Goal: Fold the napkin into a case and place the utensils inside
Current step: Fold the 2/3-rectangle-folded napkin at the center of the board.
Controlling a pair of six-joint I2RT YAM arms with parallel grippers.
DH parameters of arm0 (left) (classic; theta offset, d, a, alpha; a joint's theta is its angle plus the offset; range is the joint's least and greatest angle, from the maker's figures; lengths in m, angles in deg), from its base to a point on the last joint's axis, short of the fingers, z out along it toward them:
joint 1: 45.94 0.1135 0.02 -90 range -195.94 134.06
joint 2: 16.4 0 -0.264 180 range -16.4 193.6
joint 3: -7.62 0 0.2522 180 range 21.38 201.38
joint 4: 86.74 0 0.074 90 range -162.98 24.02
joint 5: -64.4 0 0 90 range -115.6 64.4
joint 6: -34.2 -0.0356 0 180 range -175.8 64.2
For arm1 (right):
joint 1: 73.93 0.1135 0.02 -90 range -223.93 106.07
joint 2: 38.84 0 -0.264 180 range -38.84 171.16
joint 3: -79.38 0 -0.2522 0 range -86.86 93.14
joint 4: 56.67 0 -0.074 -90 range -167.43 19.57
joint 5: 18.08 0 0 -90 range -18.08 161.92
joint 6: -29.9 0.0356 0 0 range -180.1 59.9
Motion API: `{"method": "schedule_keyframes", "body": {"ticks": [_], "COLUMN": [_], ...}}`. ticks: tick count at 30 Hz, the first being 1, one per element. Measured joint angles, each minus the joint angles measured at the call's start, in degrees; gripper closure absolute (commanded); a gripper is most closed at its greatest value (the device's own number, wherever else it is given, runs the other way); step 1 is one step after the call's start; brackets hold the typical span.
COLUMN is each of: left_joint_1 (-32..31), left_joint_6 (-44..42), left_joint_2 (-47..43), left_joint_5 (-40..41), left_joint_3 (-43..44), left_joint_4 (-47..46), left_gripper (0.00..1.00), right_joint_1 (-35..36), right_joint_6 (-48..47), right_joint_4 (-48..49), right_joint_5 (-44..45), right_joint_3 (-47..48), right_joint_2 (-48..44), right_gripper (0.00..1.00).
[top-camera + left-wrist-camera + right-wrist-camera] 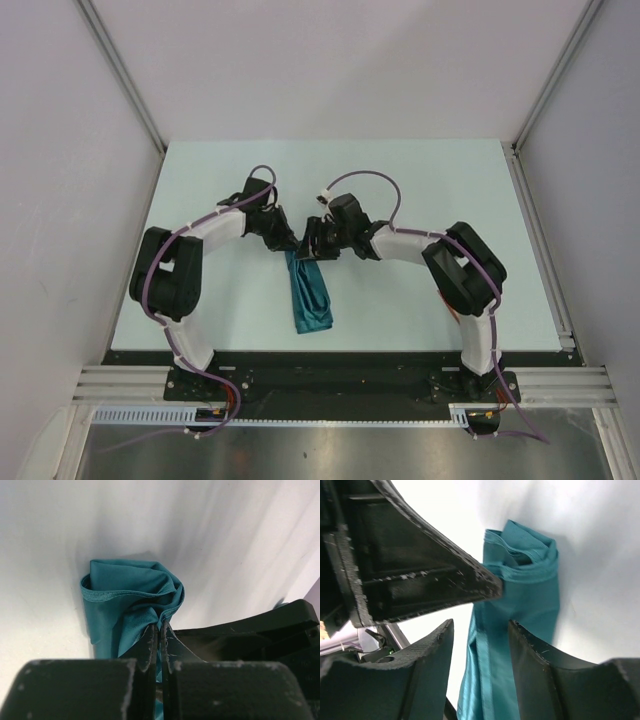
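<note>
napkin [310, 298]: narrow folded strip, mid table [420, 180]; far end bunched, open like a mouth
left gripper [159, 628]: jaws together, pinching napkin's far-end rim
right gripper [481, 630]: jaws apart, cloth seen thru gap, not clamped
done: long narrow fold, approx. a case
to do: utensil partly in view by right arm, yet to go in
room: bare table all round but for utensil; grippers crowd far end; walls [60, 200] well apart
</note>
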Motion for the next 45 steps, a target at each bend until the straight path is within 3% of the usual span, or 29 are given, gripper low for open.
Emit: {"method": "schedule_keyframes", "body": {"ticks": [11,28,31,35,43,44,45], "left_joint_1": [0.1,1.4,1.6,1.6,1.6,1.6,1.6], "left_joint_6": [6.5,19.4,21.1,22.6,23.3,23.1,22.7], "left_joint_2": [0.0,-3.2,-3.9,-4.6,-5.5,-5.5,-5.5], "left_joint_5": [-1.8,-3.9,-4.0,-4.0,-4.3,-4.4,-4.5], "left_joint_3": [0.0,-7.1,-8.5,-9.1,-10.6,-10.6,-10.6], "left_joint_4": [0.4,-6.3,-7.7,-8.9,-10.9,-11.1,-11.3], "left_gripper": [1.00,1.00,1.00,1.00,1.00,0.94,0.79], "right_joint_1": [2.2,7.1,7.6,7.8,7.1,6.8,6.6], "right_joint_6": [-0.7,-2.6,-2.6,-2.7,-2.9,-3.0,-3.1], "right_joint_4": [0.9,0.2,0.2,0.2,1.0,1.5,1.8], "right_joint_5": [4.3,19.4,21.0,22.9,22.1,21.4,20.9], "right_joint_3": [0.0,0.0,-0.1,-0.1,-1.2,-1.6,-1.9], "right_joint_2": [0.0,0.0,0.0,0.0,-0.6,-0.7,-0.9], "right_gripper": [0.49,0.60,0.69,0.97,1.00,1.00,1.00]}}
